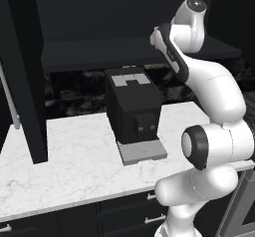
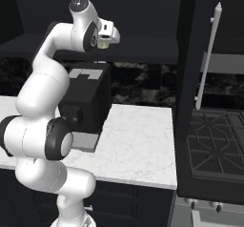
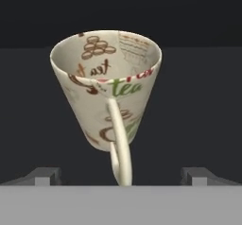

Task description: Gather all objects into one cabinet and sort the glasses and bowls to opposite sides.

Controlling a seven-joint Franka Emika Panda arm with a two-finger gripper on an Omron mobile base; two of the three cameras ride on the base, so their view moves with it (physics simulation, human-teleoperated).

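Cream and printed with brown and green tea lettering, the mug [image 3: 106, 89] sits close before the gripper [image 3: 121, 177], its handle turned toward the camera and falling between the two fingertips [image 3: 45, 174], which stand wide apart with nothing clamped. Behind the mug is the dark inside of the cabinet [image 1: 124, 52], whose shelf runs above the coffee machine [image 1: 133, 109]. That machine stands on the white marble counter [image 1: 74, 156], with the arm's hand [image 2: 107, 34] raised above it at shelf height. Right of the machine, the cabinet's door [image 2: 190, 92] hangs open, its slim white handle [image 2: 208, 54] upright.
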